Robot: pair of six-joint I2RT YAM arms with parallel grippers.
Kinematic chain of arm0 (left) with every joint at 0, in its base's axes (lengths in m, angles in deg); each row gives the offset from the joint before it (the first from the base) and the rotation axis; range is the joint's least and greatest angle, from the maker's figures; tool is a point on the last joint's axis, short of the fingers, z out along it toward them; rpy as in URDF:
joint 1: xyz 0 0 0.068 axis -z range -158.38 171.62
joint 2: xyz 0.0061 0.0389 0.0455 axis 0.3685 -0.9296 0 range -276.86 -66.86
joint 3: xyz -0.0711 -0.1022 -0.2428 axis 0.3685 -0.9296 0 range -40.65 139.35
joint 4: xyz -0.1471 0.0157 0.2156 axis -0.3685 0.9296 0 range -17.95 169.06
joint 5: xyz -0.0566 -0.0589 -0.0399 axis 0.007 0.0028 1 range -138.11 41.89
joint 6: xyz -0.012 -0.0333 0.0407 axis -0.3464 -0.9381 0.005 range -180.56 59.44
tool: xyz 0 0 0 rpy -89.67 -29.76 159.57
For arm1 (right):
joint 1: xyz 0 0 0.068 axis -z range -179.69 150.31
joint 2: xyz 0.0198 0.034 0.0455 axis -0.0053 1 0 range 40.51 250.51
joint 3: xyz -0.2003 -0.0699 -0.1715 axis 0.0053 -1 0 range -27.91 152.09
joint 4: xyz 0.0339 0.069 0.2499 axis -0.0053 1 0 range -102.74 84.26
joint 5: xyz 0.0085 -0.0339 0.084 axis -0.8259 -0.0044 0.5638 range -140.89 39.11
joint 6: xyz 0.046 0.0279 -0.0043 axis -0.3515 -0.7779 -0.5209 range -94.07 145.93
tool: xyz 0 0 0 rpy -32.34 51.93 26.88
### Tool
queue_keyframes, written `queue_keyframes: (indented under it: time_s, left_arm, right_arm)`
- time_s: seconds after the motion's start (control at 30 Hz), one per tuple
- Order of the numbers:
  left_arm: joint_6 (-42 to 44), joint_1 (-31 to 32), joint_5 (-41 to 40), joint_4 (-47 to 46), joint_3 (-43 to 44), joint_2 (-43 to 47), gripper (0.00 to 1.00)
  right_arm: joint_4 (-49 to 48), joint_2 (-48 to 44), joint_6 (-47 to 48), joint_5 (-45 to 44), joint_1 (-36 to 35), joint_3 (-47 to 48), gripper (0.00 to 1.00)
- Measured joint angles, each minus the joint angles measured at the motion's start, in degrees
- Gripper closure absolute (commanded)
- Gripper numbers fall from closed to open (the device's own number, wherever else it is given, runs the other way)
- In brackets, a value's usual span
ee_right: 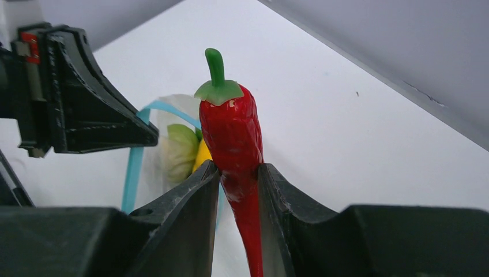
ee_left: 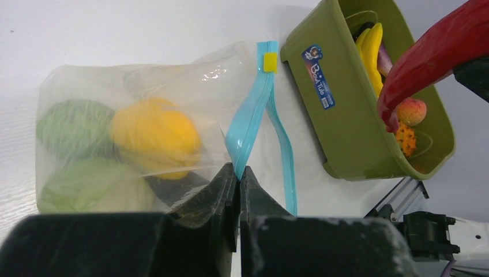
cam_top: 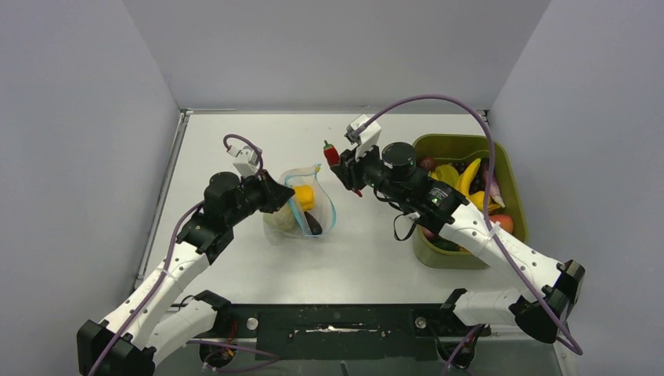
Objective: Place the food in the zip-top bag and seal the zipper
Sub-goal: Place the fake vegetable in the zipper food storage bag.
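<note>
The clear zip-top bag (cam_top: 301,210) lies mid-table with its mouth open. Inside it are a yellow-orange fruit (ee_left: 154,136), two green pieces (ee_left: 75,120) and a dark one. My left gripper (ee_left: 239,168) is shut on one lip of the blue-teal zipper (ee_left: 249,121), holding it up; the zipper's yellow end (ee_left: 270,62) is at the far end. My right gripper (ee_right: 238,171) is shut on a red pepper (ee_right: 232,134) with a green stem, held in the air to the right of the bag's mouth (cam_top: 332,153).
An olive-green bin (cam_top: 501,176) at the right holds bananas (cam_top: 468,177), a peach (ee_left: 412,111) and several other toy foods. Grey walls enclose the table on the left, back and right. The right arm reaches over the bin's near left edge.
</note>
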Motion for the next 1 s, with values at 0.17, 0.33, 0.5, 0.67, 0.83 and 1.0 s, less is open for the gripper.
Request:
queue_keyframes:
  time_s: [0.17,0.33,0.5,0.67,0.83,1.0]
  left_arm:
    - [-2.21,0.00,1.14,-0.04,0.22,0.09,1.00]
    - [-5.11,0.00,2.82,-0.26,0.33,0.11,1.00]
    - [-7.93,0.00,3.45,-0.76,0.70,0.09,1.00]
    - [-10.14,0.00,4.26,-2.43,1.36,-0.02,1.00]
    - [-11.54,0.00,4.68,-3.48,1.70,-0.46,1.00]
    - [-12.09,0.00,4.68,-3.58,1.84,-0.90,1.00]
  right_arm:
    - [-9.14,-0.13,-2.10,1.90,-1.42,-3.39,0.91]
    - [-16.68,-0.20,-4.63,2.99,-1.95,-6.78,0.91]
    - [-20.98,-0.22,-7.13,3.32,-2.91,-9.31,0.91]
    - [-25.14,-0.22,-9.46,3.34,-3.89,-12.02,0.91]
    - [-28.00,0.79,-11.91,3.19,-4.74,-15.61,0.89]
    - [-29.18,2.78,-13.55,2.67,-5.84,-18.58,0.88]
